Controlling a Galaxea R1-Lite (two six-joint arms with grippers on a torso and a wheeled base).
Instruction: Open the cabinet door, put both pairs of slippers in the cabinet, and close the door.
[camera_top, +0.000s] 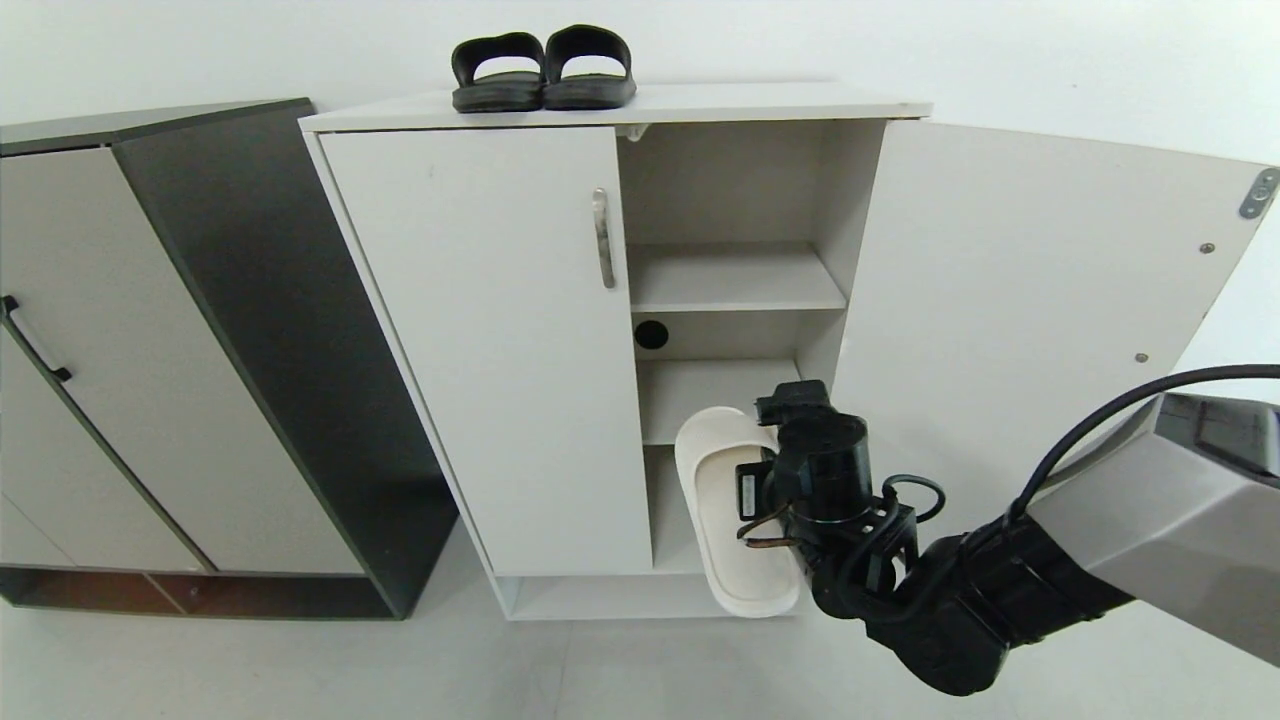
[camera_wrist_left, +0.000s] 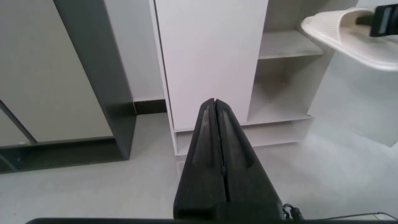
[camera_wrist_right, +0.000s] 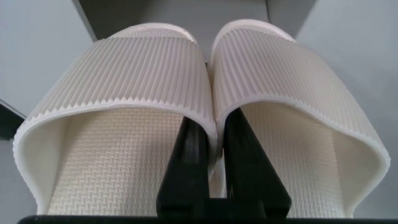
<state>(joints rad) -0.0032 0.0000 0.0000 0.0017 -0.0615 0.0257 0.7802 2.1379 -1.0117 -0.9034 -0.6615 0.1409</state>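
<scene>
The right arm comes in low from the robot's right, wrist bent toward the cabinet (camera_top: 480, 350). The right hand (camera_top: 758, 505) is closed narrow on the pair of white slippers (camera_top: 712, 470); its black fingers (camera_wrist_right: 193, 162) sit one in each slipper and pinch the two adjoining side walls together, so the pair hangs on edge. The slippers look like soft foam, with ribbed straps and fine zigzag embossing on the footbeds. The left hand (camera_wrist_left: 214, 106) is low above the floor (camera_top: 300, 670) and points at the foot of the cabinet; its two fingers are pressed flat together with nothing between them.

Beyond the right hand is the open bay of plain white board. The lower shelf (camera_top: 700, 400) is just past the slippers' upper end; the upper shelf (camera_top: 735, 280) is above that, with a round hole (camera_top: 651, 334) in the back panel between them. The shut door edge and its metal bar handle (camera_top: 601, 238) lie to the hand's left. The open door (camera_top: 1020, 300) is swung wide to its right, leaving the bay's full width free. The pair of black slippers (camera_top: 543, 68) sits well above the hand, touching side by side at the cabinet top's front edge. A dark cabinet (camera_top: 280, 330) stands farther left.
</scene>
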